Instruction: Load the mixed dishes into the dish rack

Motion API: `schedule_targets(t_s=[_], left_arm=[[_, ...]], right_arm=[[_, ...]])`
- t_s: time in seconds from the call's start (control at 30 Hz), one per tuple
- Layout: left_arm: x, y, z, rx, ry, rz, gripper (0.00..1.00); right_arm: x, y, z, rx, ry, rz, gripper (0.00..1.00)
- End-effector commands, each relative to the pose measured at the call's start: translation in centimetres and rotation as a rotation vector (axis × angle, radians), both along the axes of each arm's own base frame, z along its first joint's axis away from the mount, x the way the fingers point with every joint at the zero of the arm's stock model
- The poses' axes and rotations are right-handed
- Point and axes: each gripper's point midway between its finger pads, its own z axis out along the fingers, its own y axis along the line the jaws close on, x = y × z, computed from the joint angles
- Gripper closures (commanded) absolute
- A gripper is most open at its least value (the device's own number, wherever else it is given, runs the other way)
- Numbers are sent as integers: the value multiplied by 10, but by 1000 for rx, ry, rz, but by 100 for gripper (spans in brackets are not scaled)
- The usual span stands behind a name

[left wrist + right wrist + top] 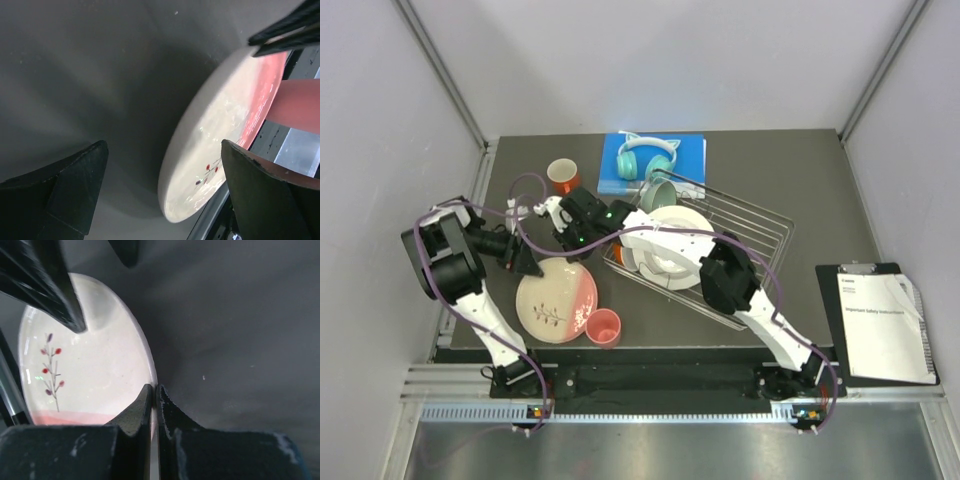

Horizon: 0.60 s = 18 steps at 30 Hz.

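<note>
Tabletop (780,165) dark grey, walls (670,60) pale grey, left jaws spread by plate (552,300), right jaws clenched.

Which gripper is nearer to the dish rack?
Right. The right gripper is shut at the rim of the pink-and-cream plate, beside the dish rack; the open left gripper is farther left.

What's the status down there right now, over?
Left claw open, astride the rim of the pink-and-cream plate. Right claw shut at the same rim. Plate not yet in the dish rack. Pink cup close beside it.
</note>
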Motion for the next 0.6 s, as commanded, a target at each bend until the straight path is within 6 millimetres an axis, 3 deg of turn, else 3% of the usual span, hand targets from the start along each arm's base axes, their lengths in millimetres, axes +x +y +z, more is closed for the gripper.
schedule_targets(t_s=[0.0,0.3,0.37,0.47,0.57], left_arm=[[12,-6,10,-26,-37,-5,1],[5,-23,5,-78,-13,-77,1],[-7,-31,10,-128,3,-133,7],[-8,-37,11,-166,40,-135,19],[-18,-43,6,-162,42,-186,21]], right_arm=[[6,20,95,205,-144,8,100],[13,26,112,244,-188,-10,100],[17,27,118,255,-229,0,100],[23,31,127,275,-262,-8,100],[30,33,134,289,-291,-19,100]])
